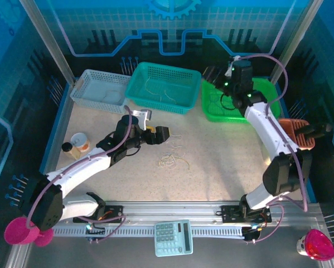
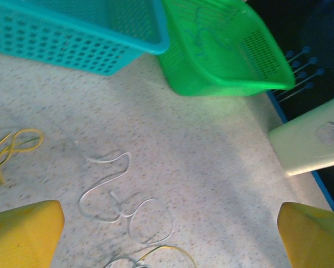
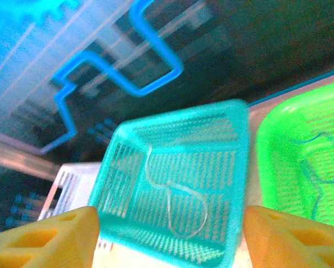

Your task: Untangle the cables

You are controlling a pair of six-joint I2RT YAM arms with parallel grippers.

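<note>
L gripper (image 2: 169, 240) jaws wide apart, empty, cables (image 2: 119, 209) just ahead, lined up for a pick; R gripper (image 3: 171, 237) apart, empty, above green basket (image 3: 240, 156).

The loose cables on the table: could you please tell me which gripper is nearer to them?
Left. The left gripper hovers just beside the cables; the right gripper is far off, over the green basket.

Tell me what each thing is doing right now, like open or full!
loose cables, lying on the table, some loops crossing.
teal basket, holds a whitish cable.
green basket, holds a grey-blue cable.
left gripper, open, empty, well above the table beside the loose cables.
right gripper, open, empty, up by the green basket.
</note>
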